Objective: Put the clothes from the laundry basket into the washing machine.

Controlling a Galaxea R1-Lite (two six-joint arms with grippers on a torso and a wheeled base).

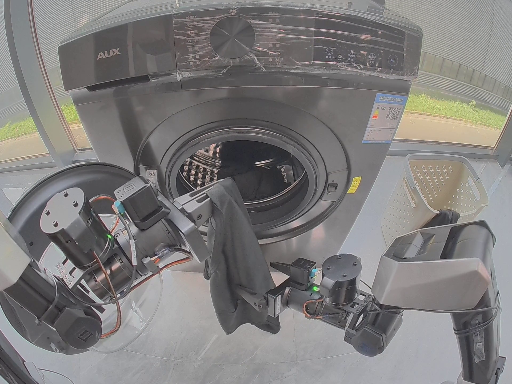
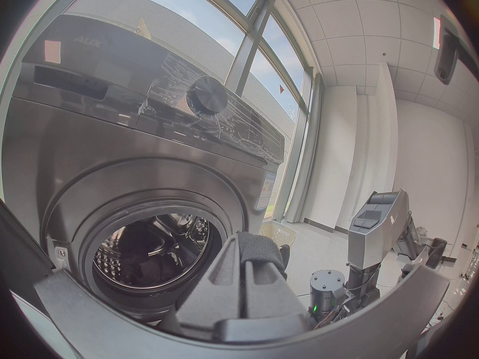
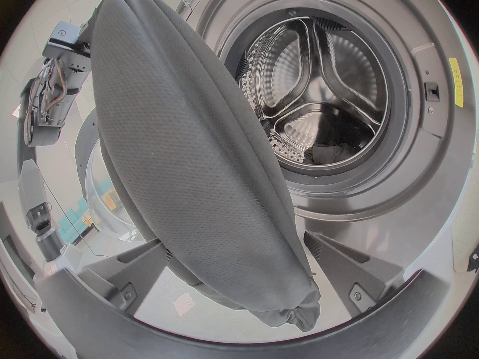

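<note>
The step in hand looks like the loading itself. The left claw (image 1: 207, 205) is pinched on the top edge of a dark garment (image 1: 234, 252) and holds it just outside the mouth of the washer (image 1: 256, 102), at about 7 o'clock of the opening, with most of the cloth hanging down in front of the lower door ring. The right claw (image 1: 255, 298) sits at 6 o'clock of the garment, its fingers spread on either side of the hanging tail without gripping it. Next, I judge, the right claw must gather or lift the tail while the top is carried toward 1 o'clock, over the lip and into the drum (image 3: 319, 90), before the left lets go. Released here, the cloth would likely slide down the front to the floor. Some dark cloth (image 3: 327, 150) already lies in the drum's bottom. The door (image 1: 48, 188) stands open at 9 o'clock of the mouth, close behind the left arm, leaving it little room. The basket (image 1: 442, 182) stands at 3 o'clock, well apart. A dark shape at its near rim may be more clothing, but I cannot tell.
</note>
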